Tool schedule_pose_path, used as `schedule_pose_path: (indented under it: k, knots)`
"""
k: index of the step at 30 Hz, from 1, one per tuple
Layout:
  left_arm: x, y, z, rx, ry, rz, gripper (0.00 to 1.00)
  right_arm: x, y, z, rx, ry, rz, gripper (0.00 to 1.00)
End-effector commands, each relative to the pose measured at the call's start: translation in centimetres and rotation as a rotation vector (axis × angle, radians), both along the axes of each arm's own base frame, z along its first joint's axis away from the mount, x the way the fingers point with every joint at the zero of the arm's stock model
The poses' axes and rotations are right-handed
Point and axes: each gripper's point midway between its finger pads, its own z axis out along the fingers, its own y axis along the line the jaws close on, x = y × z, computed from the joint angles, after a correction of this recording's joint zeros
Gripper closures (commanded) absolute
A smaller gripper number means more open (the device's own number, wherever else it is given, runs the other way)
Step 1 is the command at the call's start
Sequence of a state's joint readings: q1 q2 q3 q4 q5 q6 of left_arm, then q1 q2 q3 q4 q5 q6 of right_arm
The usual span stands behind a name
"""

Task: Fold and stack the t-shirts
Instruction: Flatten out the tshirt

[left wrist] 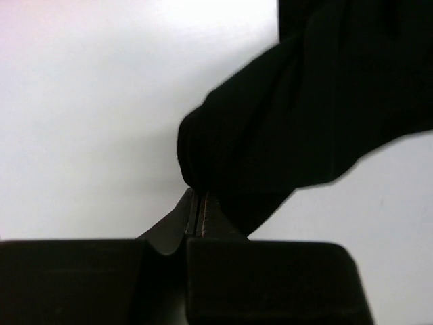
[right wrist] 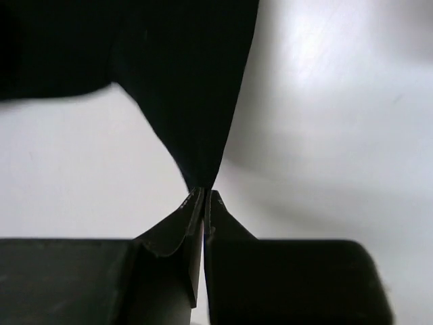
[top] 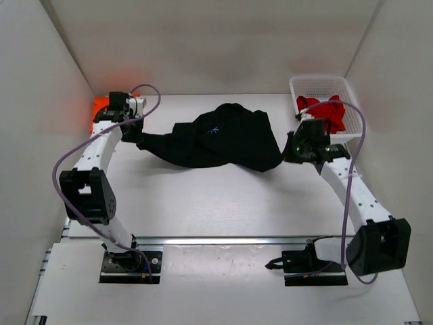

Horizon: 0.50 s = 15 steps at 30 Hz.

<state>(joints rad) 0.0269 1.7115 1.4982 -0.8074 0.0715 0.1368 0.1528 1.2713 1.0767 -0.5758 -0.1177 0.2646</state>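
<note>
At the far left edge of the tabletop (top: 216, 203), a patch of the orange t-shirt (top: 99, 112) shows behind the left arm. It is mostly hidden, so whether it is folded cannot be told. Just beside it, the left gripper (left wrist: 197, 203) is pinched tight on the bunched left end of the black t-shirt (top: 223, 139), with the cloth rising out of the closed jaws in the wrist view. The black t-shirt lies across the far middle of the tabletop, crumpled rather than flat, with a small light mark on its upper face. At its right end, the right gripper (right wrist: 204, 200) is clamped on a tapering corner of the same cloth, jaws pressed together. With 1 arm at each end, the hold looks meant to draw the garment taut and spread it out before any fold. Farther right, the red t-shirt (top: 325, 112) sits heaped in the white mesh basket (top: 318, 82) at the far right corner, apparently waiting its turn. Of the 3 shirts, no stack is visible, so the task appears to be at an early stage.
</note>
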Motion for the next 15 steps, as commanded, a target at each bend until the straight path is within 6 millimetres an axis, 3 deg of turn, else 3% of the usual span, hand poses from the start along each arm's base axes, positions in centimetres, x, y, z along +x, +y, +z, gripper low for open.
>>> schedule_pose_path:
  k: [1, 2, 3, 4, 6, 10, 11, 15]
  knots:
    - [-5.4, -1.6, -3.5, -0.052, 0.154, -0.030, 1.00, -6.2, 0.0, -5.5, -0.016, 0.212, 0.002, 1.00]
    - [-6.6, -1.7, -4.7, -0.060, 0.184, -0.026, 1.00, -7.2, -0.4, -5.9, 0.000, 0.238, -0.012, 0.94]
    - [-7.4, -1.6, -5.2, -0.067, 0.196, -0.023, 1.00, -8.2, -0.6, -6.8, 0.006, 0.260, -0.015, 0.70]
    - [-7.8, -2.0, -5.4, -0.081, 0.207, -0.026, 1.00, -8.9, -1.5, -7.6, 0.015, 0.294, -0.047, 0.56]
    - [-9.2, -3.6, -6.3, -0.104, 0.243, -0.058, 1.00, -8.9, -2.4, -8.2, 0.038, 0.308, -0.090, 0.44]
    - [-10.3, -4.3, -6.9, -0.118, 0.263, -0.063, 1.00, -7.1, -1.4, -8.8, 0.016, 0.285, -0.067, 0.27]
    - [-10.5, -4.2, -7.3, -0.107, 0.274, -0.067, 1.00, -7.0, -0.3, -9.9, 0.002, 0.312, -0.042, 0.25]
    - [-10.6, -3.5, -7.4, -0.100, 0.277, -0.035, 1.00, -3.7, 1.1, -10.9, -0.015, 0.320, -0.071, 0.24]
